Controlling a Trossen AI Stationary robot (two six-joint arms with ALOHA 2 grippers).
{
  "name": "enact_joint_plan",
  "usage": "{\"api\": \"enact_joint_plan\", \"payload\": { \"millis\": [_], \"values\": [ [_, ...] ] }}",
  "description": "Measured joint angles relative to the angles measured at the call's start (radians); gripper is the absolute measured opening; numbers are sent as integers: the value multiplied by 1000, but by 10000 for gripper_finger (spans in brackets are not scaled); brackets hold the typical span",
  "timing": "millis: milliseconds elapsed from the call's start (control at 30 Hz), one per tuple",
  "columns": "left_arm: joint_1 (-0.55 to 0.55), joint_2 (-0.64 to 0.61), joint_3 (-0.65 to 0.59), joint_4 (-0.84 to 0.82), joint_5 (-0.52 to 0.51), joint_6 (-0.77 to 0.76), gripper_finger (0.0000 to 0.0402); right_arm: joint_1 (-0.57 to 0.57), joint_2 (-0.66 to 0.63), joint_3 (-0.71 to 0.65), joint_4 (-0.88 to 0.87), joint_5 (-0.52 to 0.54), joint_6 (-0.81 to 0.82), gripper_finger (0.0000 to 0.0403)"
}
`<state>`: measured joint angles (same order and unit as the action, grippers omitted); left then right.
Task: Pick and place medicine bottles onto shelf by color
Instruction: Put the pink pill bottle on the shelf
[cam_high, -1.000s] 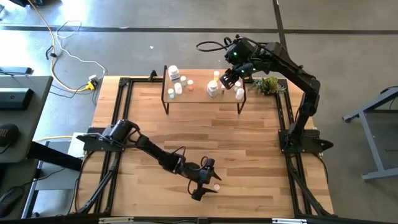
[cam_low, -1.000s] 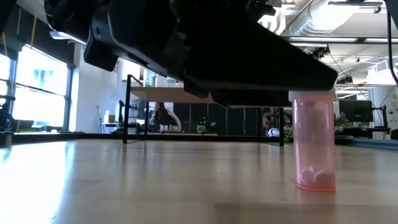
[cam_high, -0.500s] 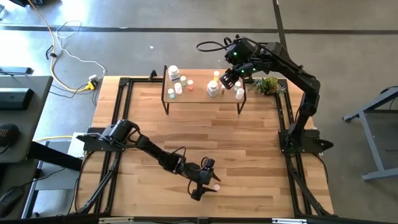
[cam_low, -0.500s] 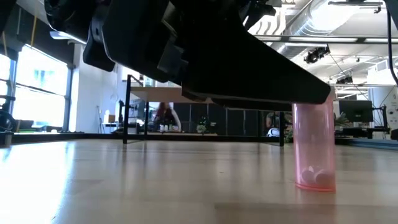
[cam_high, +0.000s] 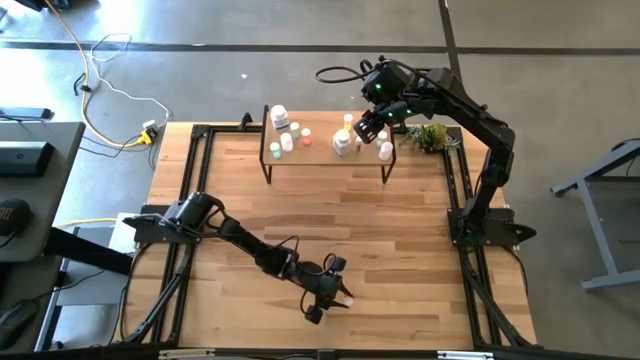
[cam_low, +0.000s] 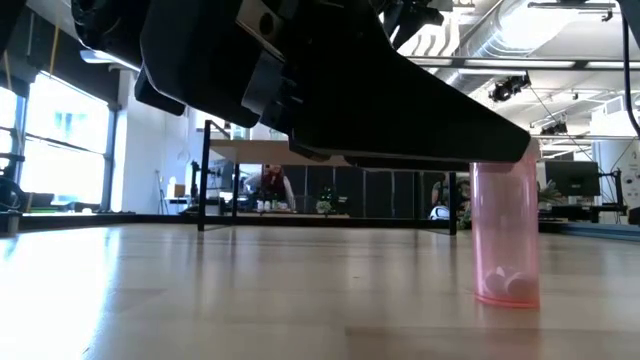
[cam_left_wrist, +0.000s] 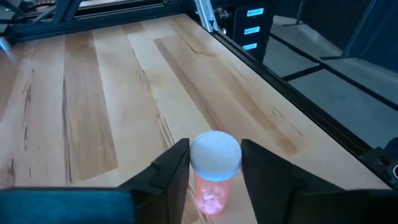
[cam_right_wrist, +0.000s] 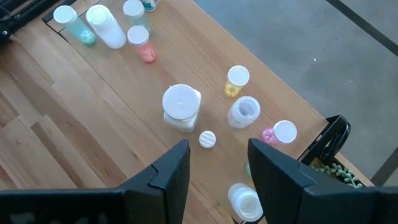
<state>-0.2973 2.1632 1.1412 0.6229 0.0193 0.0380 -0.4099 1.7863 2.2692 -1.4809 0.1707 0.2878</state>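
Note:
A small pink see-through medicine bottle (cam_left_wrist: 213, 186) with a white cap stands upright on the tabletop near the front edge; the low view shows this bottle (cam_low: 505, 240) with pills at its bottom. My left gripper (cam_left_wrist: 214, 155) is shut on it, low over the table (cam_high: 336, 291). My right gripper (cam_high: 368, 127) hovers open above the right part of the shelf (cam_high: 320, 150), with nothing between its fingers (cam_right_wrist: 217, 162). Several bottles (cam_right_wrist: 181, 107) with white, pink, yellow and green contents stand on the shelf board. My left gripper pinches the pink bottle at its white cap (cam_left_wrist: 196, 157), one finger on each side. The fingers come from the table's left, slanting slightly down. The bottle stands upright with its base (cam_low: 508, 296) on the table.
A small green plant (cam_high: 430, 135) sits at the table's far right corner beside the shelf. A black frame (cam_high: 458, 190) runs round the tabletop. Bare wood (cam_high: 330, 215) lies between the shelf and the pink bottle.
My left gripper has shut its fingers onto the pink bottle's cap without shifting place. The bottle has stayed upright where it was.

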Motion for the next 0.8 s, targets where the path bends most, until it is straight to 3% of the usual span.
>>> {"api": "enact_joint_plan", "payload": {
  "millis": [333, 600, 800],
  "values": [
    [3, -2, -1, 15, -2, -14, 108, 0, 0, 0, 0, 0, 0, 154],
    [57, -73, -1, 11, -11, -132, 108, 0, 0, 0, 5, -4, 0, 154],
    [116, -173, -1, -81, -112, -48, 109, -6, 1, 6, 4, -3, 2, 154]
  ]
}}
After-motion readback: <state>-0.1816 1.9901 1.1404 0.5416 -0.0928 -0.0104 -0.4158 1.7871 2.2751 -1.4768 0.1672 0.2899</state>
